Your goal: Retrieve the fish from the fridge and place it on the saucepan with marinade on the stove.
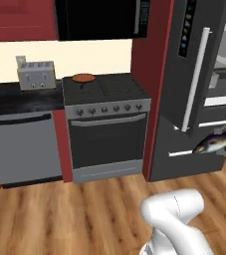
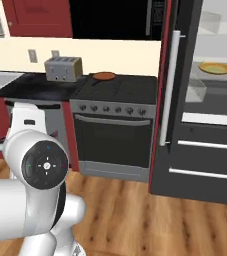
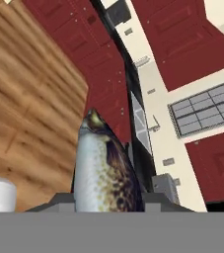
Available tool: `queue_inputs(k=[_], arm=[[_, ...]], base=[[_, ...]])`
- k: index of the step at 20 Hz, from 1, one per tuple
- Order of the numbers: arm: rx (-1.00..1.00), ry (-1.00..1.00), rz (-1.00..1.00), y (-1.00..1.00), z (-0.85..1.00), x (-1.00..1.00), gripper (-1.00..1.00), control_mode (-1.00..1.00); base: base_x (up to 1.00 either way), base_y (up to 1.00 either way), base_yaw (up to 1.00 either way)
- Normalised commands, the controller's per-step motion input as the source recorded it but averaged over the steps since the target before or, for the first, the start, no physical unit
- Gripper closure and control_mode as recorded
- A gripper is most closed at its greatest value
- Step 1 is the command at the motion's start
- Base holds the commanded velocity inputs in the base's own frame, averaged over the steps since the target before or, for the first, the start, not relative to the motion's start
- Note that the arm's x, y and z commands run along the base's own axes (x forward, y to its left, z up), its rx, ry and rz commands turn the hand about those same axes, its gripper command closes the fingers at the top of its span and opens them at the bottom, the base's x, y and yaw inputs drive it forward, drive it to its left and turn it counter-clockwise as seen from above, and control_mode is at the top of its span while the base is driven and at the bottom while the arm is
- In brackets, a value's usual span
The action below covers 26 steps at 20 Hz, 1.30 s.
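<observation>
Fish (image 3: 106,170) was seen right at the hand camera, rising from between the gripper (image 3: 108,205) fingers, spotted side and pale belly filling the lower middle. Fingers were seen on both sides of the fish, so a clenched grasp on it could be read directly. In the left base view the fish (image 1: 213,143) was held in the air at the right edge, in front of the fridge (image 1: 194,89) lower drawers, door swung open. Yellow-rimmed plate (image 2: 215,68) was seen on a fridge shelf. Further left, the stove (image 1: 107,127) was standing beside the fridge, with the saucepan with marinade (image 1: 83,78) on its rear left burner. Toaster (image 1: 36,75) was sitting on the dark counter (image 1: 20,97) beyond.
</observation>
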Motion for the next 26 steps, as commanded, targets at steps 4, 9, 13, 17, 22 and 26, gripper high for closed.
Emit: queue_inputs(k=[4,9,13,17,22,26], arm=[[0.0,0.0,0.0,0.0,0.0,0.0,1.0,1.0],[0.0,0.0,0.0,0.0,0.0,0.0,1.0,1.0],[0.0,0.0,0.0,0.0,0.0,0.0,1.0,1.0],[0.0,0.0,0.0,0.0,0.0,0.0,1.0,1.0],[0.0,0.0,0.0,0.0,0.0,0.0,1.0,1.0],[0.0,0.0,0.0,0.0,0.0,0.0,1.0,1.0]], base=[[0.09,0.99,-0.07],[0.37,0.7,-0.02],[0.74,0.32,0.0],[0.98,0.12,0.0],[1.0,0.01,0.0],[1.0,0.0,0.0]])
